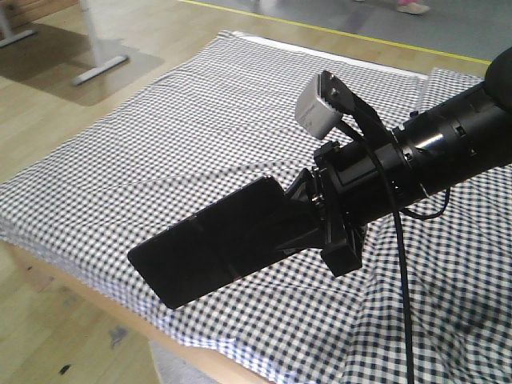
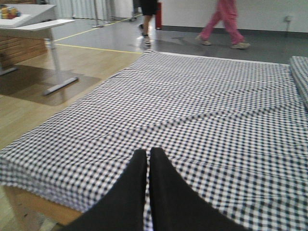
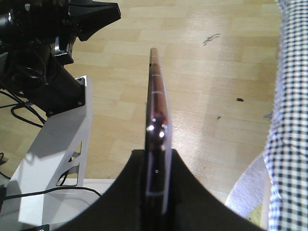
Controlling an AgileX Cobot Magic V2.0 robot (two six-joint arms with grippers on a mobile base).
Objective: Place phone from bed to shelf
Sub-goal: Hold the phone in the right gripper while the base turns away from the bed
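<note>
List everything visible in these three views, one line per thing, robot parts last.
phone: one, glossy black with a pinkish edge, held in the air by the bed's near edge.
bed: one, black-and-white check, fills the middle of the front view.
floor: pale wood around the bed.
table: one, white top on grey legs, far left beyond the bed.
person in pink: one, walking behind the bed.
person in dark clothes: one, walking behind the bed.
right gripper: one, black, shut on the phone.
left gripper: one, black, shut, holding nothing, over the floor.
wrist camera: one, grey, on the right arm.
</note>
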